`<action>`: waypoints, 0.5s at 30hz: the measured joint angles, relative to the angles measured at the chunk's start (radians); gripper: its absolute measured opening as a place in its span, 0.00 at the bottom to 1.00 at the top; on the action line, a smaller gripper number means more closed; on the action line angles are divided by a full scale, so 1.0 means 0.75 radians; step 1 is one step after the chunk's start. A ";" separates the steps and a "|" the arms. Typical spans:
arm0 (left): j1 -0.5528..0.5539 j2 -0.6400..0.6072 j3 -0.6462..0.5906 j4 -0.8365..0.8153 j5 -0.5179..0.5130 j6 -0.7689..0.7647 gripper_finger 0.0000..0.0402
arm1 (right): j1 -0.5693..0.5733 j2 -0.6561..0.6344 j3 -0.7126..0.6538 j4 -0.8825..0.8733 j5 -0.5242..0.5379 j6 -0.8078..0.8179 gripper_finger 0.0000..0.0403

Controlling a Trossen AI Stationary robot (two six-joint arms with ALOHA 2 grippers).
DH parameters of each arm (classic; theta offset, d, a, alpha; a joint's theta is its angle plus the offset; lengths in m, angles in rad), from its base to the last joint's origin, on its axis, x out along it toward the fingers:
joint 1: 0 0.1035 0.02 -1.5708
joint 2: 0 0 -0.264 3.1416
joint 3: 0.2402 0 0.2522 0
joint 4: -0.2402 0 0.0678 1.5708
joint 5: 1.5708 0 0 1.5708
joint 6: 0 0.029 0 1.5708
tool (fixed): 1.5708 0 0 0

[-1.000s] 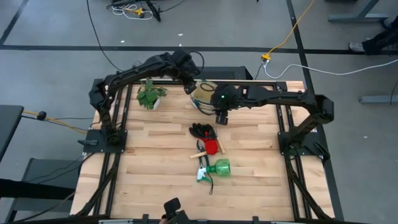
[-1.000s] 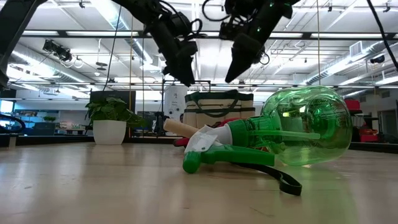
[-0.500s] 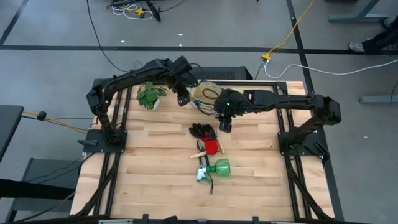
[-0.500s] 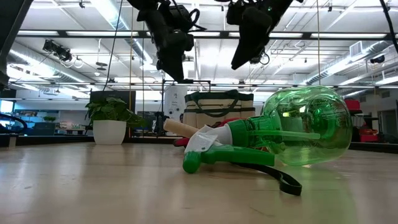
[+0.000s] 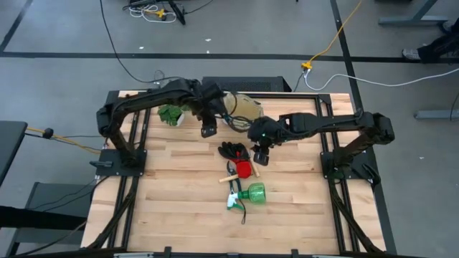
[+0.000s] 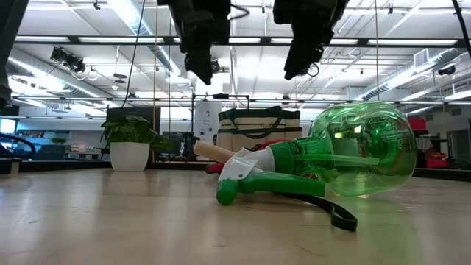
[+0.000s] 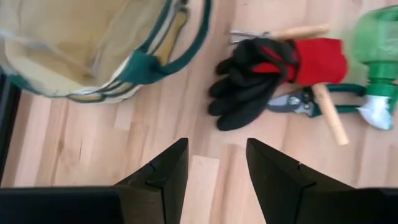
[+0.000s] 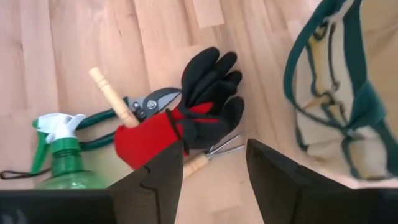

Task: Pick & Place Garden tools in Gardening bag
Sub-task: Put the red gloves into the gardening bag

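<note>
Garden tools lie in one pile at mid-table, none bagged yet: gloves [image 5: 233, 150], wooden-handled hand tool [image 5: 244, 169], shears [image 7: 303, 102], spray bottle [image 5: 251, 193]; the bag [image 5: 240, 107] stands at the far edge; the right gripper [image 5: 259, 155] hovers beside the gloves, released and empty; the left gripper [image 5: 209, 130] hangs near the bag, likewise released.

No readable text, labels, brands or numbers on anything in view
</note>
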 joint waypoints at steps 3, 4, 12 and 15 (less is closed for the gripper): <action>-0.035 -0.069 -0.040 0.007 -0.014 -0.017 0.42 | 0.021 0.000 0.000 -0.010 0.003 0.065 0.44; -0.045 -0.097 -0.061 0.022 -0.028 -0.034 0.42 | 0.029 0.000 0.000 -0.009 0.003 0.076 0.44; -0.145 -0.377 -0.385 0.183 -0.090 -0.164 0.42 | 0.098 0.005 0.000 -0.009 0.063 0.208 0.44; -0.195 -0.483 -0.510 0.271 -0.090 -0.223 0.42 | 0.119 0.017 -0.003 -0.008 0.083 0.282 0.44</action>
